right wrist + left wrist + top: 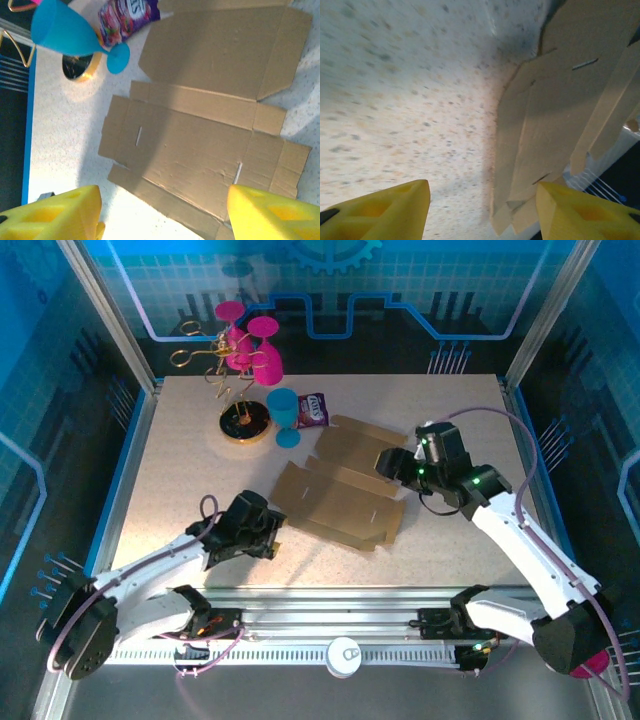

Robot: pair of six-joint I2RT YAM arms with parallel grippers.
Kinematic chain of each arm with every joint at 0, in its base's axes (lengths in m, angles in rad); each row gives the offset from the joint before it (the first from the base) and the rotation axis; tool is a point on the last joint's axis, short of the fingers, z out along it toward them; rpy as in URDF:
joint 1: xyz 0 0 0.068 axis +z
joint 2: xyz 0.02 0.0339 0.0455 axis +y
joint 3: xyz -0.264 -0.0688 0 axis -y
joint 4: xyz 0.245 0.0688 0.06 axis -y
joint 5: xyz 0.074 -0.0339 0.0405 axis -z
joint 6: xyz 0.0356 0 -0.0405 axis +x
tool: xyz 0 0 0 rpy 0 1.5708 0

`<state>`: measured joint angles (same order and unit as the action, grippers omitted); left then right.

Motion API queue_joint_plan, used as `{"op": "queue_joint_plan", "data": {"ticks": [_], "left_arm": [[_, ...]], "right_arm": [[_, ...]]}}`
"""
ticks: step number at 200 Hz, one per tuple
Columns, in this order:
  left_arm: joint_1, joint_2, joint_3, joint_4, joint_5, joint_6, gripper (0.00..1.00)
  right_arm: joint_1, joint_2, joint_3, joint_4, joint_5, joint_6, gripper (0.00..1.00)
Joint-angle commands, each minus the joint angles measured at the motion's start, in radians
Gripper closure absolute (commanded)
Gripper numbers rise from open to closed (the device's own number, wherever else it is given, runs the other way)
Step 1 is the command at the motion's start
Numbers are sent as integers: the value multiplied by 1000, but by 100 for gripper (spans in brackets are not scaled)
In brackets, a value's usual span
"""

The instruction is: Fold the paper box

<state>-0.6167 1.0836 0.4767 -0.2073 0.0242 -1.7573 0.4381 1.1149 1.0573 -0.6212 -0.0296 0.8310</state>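
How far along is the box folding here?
Done: nothing; the box lies flat, flaps spread on the table. In hand: the left gripper and right gripper, both open, are poised by it, holding nothing. Left: every fold.

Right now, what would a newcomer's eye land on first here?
The box lies unfolded and flat in the middle of the table. Behind it at far left stands a pink and gold cup rack, with a blue cup and a purple packet beside it. The left gripper is at the box's near left corner and the right gripper over its right side, both open.
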Motion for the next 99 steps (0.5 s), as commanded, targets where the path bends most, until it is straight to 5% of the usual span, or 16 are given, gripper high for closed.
{"op": "queue_joint_plan", "data": {"ticks": [1, 54, 99], "left_arm": [[-39, 70, -27, 200, -2, -89, 43], [-100, 247, -13, 354, -14, -159, 44], [-116, 341, -12, 451, -27, -171, 45]], "right_arm": [[6, -27, -15, -11, -76, 7, 32], [-22, -30, -83, 14, -127, -2, 33], [-48, 177, -101, 159, -206, -38, 44]]}}
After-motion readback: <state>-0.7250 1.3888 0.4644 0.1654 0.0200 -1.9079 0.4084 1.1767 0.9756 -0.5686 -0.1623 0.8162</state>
